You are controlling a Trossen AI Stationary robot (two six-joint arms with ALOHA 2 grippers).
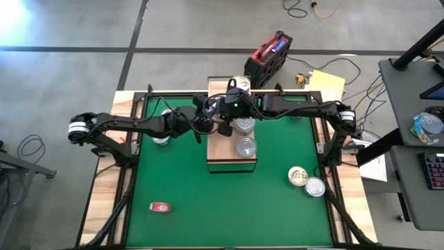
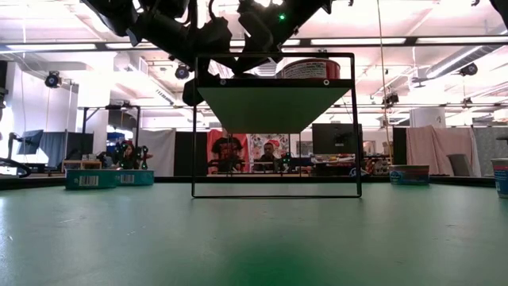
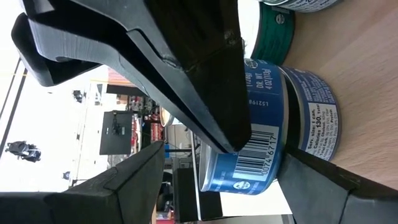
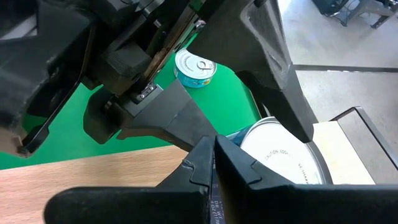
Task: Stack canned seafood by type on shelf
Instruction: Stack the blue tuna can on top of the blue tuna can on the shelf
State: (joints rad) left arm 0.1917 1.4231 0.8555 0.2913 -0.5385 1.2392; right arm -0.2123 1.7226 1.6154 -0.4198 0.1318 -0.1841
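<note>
The light-wood shelf [image 1: 223,154] stands on the green mat. On it, two blue tins sit stacked [image 3: 311,124], topped by a silver lid [image 4: 283,165] [image 1: 243,126]. Two other silver tins lie nearer, and one more [image 1: 240,83] sits at the far end. My left gripper [image 3: 224,160] [image 1: 216,129] is open, reaching in from the table's left, with one finger over and one under the upper blue tin. My right gripper [image 4: 214,155] [image 1: 227,117] is shut, at the upper tin's edge. Loose tins lie on the mat: two [image 1: 161,137] left of the shelf, a gold one [image 1: 297,175] and a silver one [image 1: 315,187] to the right. My right gripper has its shut fingers [image 3: 217,106] laid against the upper blue tin, at its rim and barcode side [image 3: 252,163]. They slant down onto it from above. The tin stands upright on the tin beneath it.
A small red flat object [image 1: 159,206] lies on the mat near the front left. A red and black case [image 1: 269,57] sits on the floor beyond the table. The two arms cross closely over the shelf's far half. Bare mat lies in front of the shelf.
</note>
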